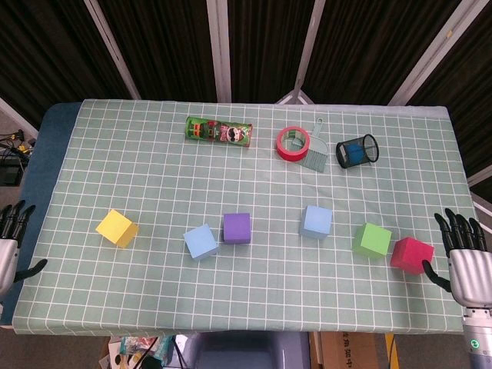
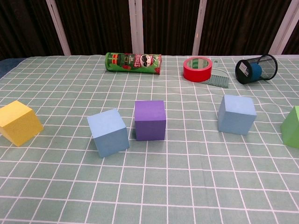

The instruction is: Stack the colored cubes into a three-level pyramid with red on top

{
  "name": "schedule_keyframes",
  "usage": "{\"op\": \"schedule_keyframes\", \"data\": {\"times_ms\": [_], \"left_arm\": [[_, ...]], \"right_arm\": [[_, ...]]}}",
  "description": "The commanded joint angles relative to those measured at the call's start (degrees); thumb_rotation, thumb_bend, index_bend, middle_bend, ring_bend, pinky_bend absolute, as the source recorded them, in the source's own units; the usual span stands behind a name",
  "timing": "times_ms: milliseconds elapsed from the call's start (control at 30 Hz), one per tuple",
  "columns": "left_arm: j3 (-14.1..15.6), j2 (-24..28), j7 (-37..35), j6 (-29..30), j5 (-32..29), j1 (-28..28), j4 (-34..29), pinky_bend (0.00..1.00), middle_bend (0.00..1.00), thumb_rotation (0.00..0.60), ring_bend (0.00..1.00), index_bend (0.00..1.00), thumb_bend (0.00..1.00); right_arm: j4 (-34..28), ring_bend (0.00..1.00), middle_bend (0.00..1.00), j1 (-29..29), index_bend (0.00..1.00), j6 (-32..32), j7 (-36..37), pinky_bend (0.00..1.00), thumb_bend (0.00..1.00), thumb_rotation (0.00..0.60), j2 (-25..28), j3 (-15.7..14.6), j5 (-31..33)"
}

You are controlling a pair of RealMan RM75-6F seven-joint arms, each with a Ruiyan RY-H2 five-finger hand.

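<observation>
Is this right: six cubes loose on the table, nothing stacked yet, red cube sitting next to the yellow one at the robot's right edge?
Not quite. The red cube sits beside the green cube, not the yellow one; the yellow cube is at the opposite end, near the left hand. The head view shows it. The rest holds: six cubes loose, nothing stacked.

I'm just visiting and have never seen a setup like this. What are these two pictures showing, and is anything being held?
It is a two-armed robot at a table. One picture looks down from its head, the other forward from its chest. The left hand and right hand wait at the edges, open, holding nothing. On the green checked tablecloth lie foam cubes: yellow cube, two light blue cubes, purple cube, green cube, red cube. Behind lie a green crisp can, red tape roll, small brush and a tipped black mesh cup.
</observation>
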Motion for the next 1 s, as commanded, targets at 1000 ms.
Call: {"op": "schedule_keyframes", "data": {"times_ms": [1000], "left_arm": [[0.6,-0.2,2.3,-2.1,-0.7,-0.7,-1.5,0.02,0.0,0.6,0.0,0.0,0.01]], "right_arm": [[0.7,0.0,0.0,-0.2,0.0,0.3,0.7,0.0,0.3,0.6,0.2,-0.7,-1.1]]}}
